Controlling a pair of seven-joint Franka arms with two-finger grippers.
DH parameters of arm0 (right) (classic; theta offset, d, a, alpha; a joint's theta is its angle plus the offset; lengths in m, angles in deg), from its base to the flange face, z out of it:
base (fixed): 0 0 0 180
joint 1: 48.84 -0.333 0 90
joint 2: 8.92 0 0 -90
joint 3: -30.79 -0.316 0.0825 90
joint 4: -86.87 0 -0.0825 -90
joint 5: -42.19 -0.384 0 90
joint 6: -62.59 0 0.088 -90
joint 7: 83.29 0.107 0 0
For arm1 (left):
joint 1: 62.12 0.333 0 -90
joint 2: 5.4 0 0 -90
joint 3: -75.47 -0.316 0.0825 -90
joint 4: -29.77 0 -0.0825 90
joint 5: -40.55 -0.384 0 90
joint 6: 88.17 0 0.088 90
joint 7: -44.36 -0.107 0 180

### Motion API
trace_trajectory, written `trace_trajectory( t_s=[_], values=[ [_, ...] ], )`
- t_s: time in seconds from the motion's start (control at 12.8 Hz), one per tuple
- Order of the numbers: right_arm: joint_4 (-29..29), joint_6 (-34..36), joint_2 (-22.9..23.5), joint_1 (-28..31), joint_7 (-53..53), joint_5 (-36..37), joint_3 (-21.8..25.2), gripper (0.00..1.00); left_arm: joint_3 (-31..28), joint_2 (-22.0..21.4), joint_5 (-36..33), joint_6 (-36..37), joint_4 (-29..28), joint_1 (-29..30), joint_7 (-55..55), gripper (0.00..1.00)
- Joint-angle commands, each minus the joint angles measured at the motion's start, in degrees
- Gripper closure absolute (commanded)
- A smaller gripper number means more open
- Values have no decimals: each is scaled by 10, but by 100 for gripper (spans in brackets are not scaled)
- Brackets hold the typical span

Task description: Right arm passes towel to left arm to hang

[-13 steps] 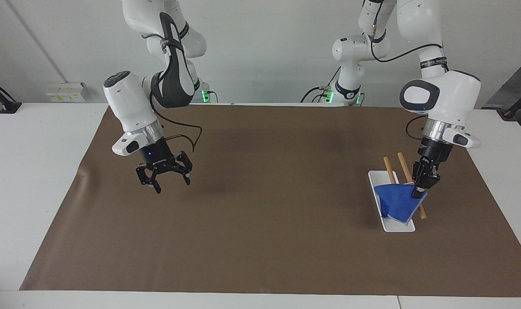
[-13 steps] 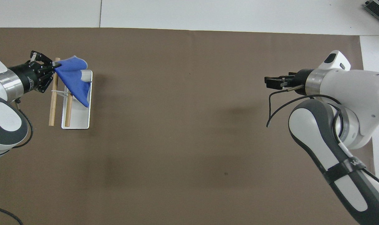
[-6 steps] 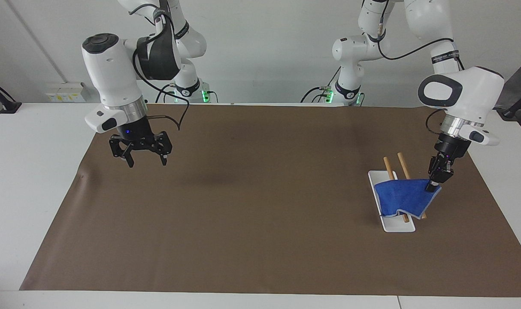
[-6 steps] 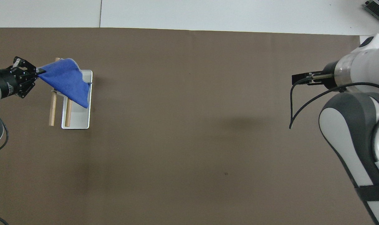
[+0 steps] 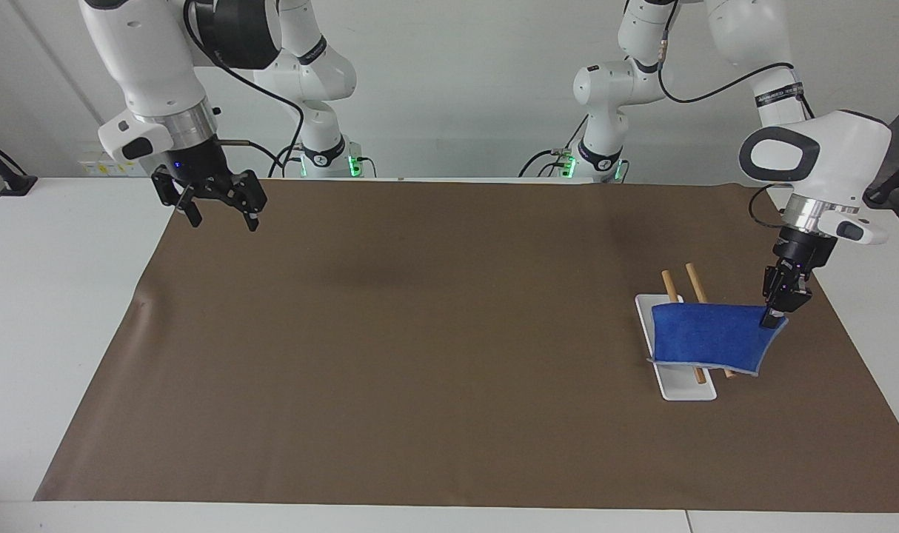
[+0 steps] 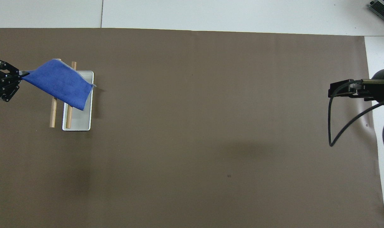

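Your left gripper (image 5: 773, 317), clamped on a towel (image 5: 709, 337) corner, just dragged it flat over the rack (image 5: 697, 296); right gripper (image 5: 216, 209) backed off, jaws wide—hanging's nearly done.

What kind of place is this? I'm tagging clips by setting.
Most likely a robotics lab or test bench, not a home. Two white robot arms stand at a white table covered by a brown mat, against a bare wall, and the only props are a blue towel and a small wooden rack.
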Motion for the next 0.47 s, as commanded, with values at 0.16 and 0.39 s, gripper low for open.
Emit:
trace_trajectory(
  t_s=[0.16, 0.39],
  values=[
    [30, 6, -19, 5, 19, -6, 6, 0, -6, -21, 5, 1, -40, 3, -9, 100],
    [41, 7, -27, 4, 17, -7, 7, 0, -6, -34, 5, -25, -87, 1, -10, 100]
  ],
)
